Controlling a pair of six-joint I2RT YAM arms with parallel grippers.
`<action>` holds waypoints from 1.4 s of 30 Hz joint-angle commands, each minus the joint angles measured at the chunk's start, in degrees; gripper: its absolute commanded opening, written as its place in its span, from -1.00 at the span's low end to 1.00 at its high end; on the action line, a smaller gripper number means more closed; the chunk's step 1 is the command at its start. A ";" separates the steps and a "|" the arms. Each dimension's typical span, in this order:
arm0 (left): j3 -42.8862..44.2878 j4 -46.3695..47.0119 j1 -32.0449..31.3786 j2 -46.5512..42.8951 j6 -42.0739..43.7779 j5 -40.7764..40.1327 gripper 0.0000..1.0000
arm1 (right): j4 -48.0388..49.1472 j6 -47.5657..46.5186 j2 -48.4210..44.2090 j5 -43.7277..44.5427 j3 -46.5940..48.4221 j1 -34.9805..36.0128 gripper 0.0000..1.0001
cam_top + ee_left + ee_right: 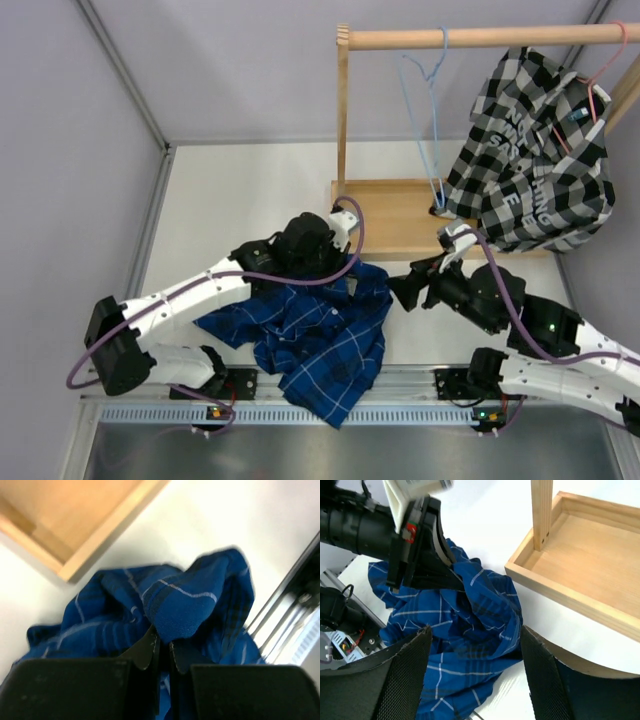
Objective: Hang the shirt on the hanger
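Pinching a raised fold of the blue plaid shirt (pixel 310 335), the left gripper (pixel 161 645) has its fingers nearly together on the cloth. The shirt lies crumpled on the white table (pixel 230 190) near the arm bases, just beside the wooden base tray (pixel 385 215). The right gripper (pixel 475 630) hangs over it, spread wide, holding nothing. The light-blue wire hanger (pixel 437 150) hangs from the wooden rod (pixel 480 38), beside a black-and-white checked shirt (pixel 530 160).

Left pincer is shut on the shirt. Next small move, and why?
Probably raise the left pincer slightly: it pinches one fold of the shirt, which lies bunched on the table. Lifting would likely open up an edge for the open right pincer, hovering beside it.
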 commanded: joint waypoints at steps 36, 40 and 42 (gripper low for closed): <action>-2.90 6.34 -2.06 -21.98 -8.06 -12.81 0.97 | 8.56 -16.65 20.26 -4.13 9.93 -3.27 -1.00; -2.37 6.16 -18.35 -19.18 -11.57 -38.84 0.96 | 3.47 -12.07 27.19 0.36 16.01 -3.80 -1.00; -0.97 4.85 -24.11 -14.09 -14.55 -51.21 0.96 | 2.76 -10.76 28.88 1.51 17.85 -3.80 -1.00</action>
